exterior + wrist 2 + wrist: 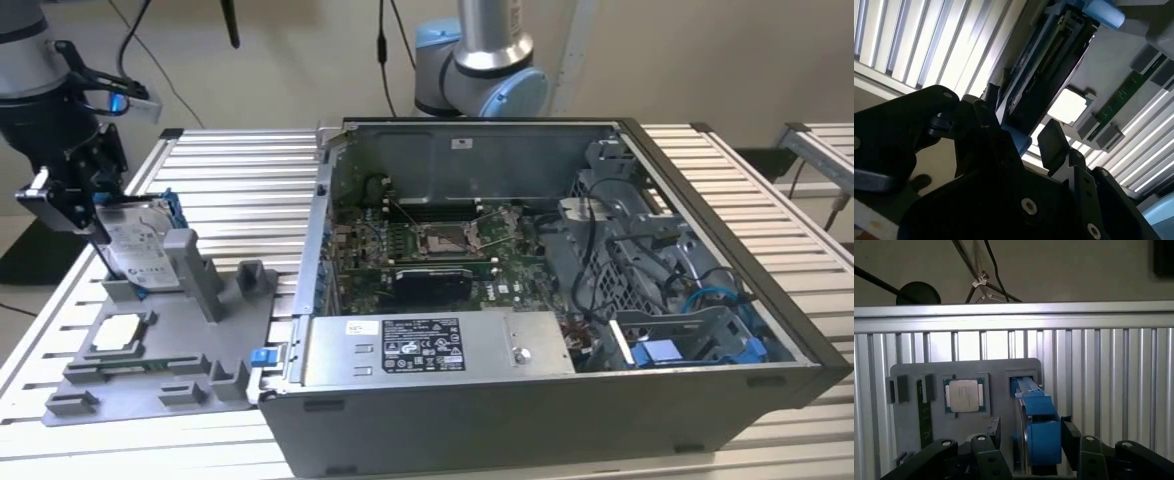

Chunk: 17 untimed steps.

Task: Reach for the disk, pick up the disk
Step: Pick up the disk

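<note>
As its jaws gape, gripper [1030, 426] straddles disk [1040, 442].

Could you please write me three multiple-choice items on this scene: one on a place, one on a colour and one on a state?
1. Where is the disk?
A. On the floor
B. In the grey holder, at the exterior view's left of the case
C. Inside the case

2. What colour is the disk's rail?
A. Red
B. Yellow
C. Blue

3. How does the disk stand?
A. Upright on edge
B. Flat, label up
C. Tipped over on the table

Answers:
1 B: in the exterior view it sits in the holder, outside the case.
2 C: the first wrist view shows the rail blue, with the open end effector on either side of it.
3 A: in the exterior view it stands on edge in the holder's slot.
</note>
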### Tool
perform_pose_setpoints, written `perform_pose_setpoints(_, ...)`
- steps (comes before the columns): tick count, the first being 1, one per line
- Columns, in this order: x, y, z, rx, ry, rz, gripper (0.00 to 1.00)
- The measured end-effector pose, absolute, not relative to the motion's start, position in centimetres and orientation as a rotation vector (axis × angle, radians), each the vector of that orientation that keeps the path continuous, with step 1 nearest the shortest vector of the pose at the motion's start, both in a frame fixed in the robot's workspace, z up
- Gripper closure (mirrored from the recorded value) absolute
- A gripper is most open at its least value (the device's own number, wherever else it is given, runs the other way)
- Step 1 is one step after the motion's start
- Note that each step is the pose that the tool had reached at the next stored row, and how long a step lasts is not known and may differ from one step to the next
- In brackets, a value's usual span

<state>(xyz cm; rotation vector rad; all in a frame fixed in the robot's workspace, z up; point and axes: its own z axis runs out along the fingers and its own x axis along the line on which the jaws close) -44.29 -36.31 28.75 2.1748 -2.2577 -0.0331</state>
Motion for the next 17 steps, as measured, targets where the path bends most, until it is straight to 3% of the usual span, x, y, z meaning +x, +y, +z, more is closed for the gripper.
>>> perform_pose_setpoints(17, -44.8, -36.2, 27.1, 2.191, -2.271, -0.033, 0.00)
